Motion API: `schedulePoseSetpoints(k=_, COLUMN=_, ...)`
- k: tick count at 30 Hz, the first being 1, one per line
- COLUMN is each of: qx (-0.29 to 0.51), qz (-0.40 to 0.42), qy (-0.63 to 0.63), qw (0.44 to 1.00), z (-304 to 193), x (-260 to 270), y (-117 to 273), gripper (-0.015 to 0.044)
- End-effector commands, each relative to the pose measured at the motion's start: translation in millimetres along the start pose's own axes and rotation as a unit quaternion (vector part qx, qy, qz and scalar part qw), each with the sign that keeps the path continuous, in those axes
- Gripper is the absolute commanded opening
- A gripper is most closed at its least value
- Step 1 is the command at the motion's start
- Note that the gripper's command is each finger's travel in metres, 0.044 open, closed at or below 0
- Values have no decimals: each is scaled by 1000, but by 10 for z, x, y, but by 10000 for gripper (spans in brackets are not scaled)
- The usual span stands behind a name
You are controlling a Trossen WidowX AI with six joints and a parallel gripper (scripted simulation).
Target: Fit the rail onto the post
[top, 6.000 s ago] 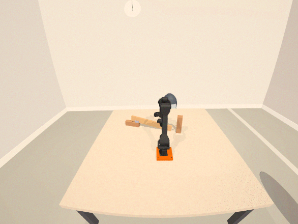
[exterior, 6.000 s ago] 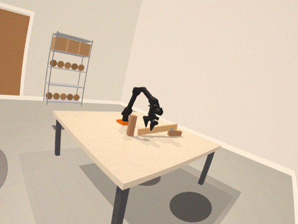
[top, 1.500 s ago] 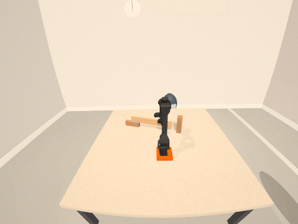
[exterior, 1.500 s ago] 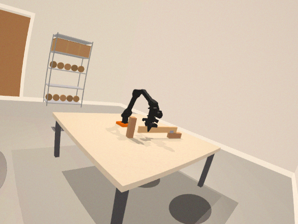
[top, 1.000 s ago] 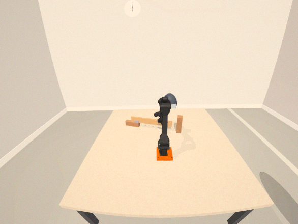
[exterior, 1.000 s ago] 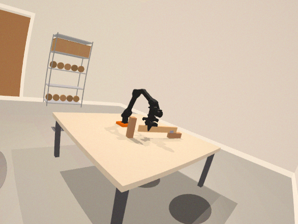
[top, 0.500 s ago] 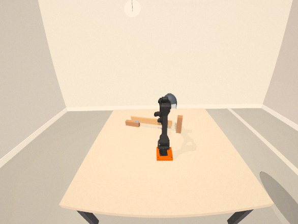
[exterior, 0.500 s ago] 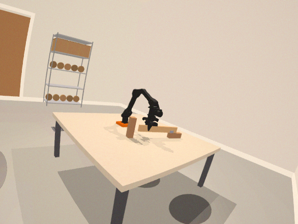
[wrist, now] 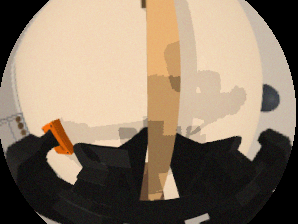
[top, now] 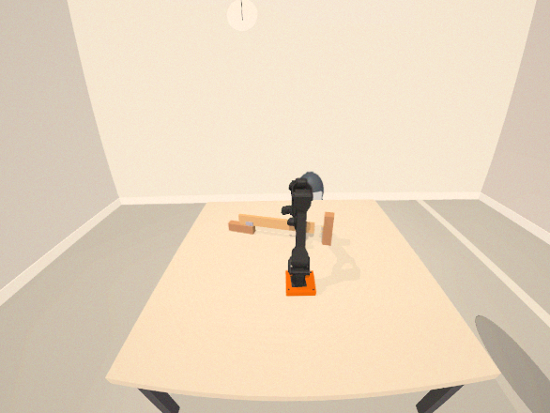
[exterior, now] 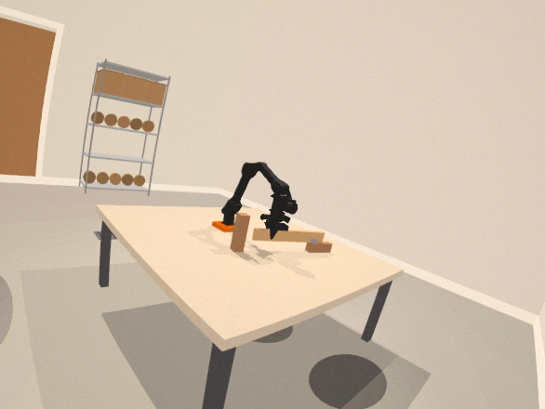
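"Condition of the gripper?"

"The gripper (exterior: 273,235) (wrist: 154,129), right of centre in the exterior view, is clenched on the rail (top: 269,222) (exterior: 298,236) (wrist: 162,65)."

"Location of the rail?"

"Centre of the top view, above the bench (top: 300,347) (exterior: 223,297) (wrist: 90,65). Its gripped portion is raised off the surface; in the exterior view its right end is at the grey bracket (top: 249,223) (exterior: 314,241) on the low block (top: 241,228) (exterior: 318,247)."

"And the post (top: 328,229) (exterior: 240,232)?"

"Upright, left of the rail in the exterior view. A gap separates the two; the joint is unmade. Pegs cannot be made out."
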State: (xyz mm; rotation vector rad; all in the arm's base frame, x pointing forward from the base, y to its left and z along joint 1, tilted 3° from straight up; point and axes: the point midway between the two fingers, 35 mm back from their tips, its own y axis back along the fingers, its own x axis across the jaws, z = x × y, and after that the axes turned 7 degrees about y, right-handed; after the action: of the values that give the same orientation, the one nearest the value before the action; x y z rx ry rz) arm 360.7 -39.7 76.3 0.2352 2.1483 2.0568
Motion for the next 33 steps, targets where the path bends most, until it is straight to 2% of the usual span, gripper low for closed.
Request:
schedulePoseSetpoints(k=1, qx=-2, qz=-2, qy=0, qw=1000, z=7, x=0, y=25, gripper=0)
schedulePoseSetpoints(k=33, qx=-2, qz=-1, qy=0, qw=1000, z=-16, x=11, y=3, gripper=0)
